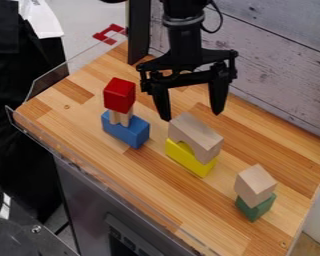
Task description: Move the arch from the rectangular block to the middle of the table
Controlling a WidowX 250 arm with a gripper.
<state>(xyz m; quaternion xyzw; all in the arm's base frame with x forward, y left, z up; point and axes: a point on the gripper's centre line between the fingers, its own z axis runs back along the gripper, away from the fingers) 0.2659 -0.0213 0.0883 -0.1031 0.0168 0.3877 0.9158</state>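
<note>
- With 12 o'clock at the top of the view, the natural-wood arch (199, 136) lies near the clock's centre, slightly toward 4 o'clock, resting on the yellow rectangular block (188, 158) with its opening downward.
- The black two-finger gripper (191, 117) hangs toward 12 o'clock from the arch, pointing down; its jaws are released, spread wide apart, with nothing between them.
- Toward 10 o'clock from the arch, the solid blue block (126, 131) carries two small natural-wood posts (125, 118) standing side by side, with a red cube-like block (119, 95) on top.
- Toward 5 o'clock from the arch, a natural-wood cube-like block (255, 184) sits on the small green block (257, 207).
- All three stacks stand apart on the striped wooden counter (149, 192).
- Pale wooden boards (276, 65) rise behind the counter, toward 1 and 2 o'clock.
</note>
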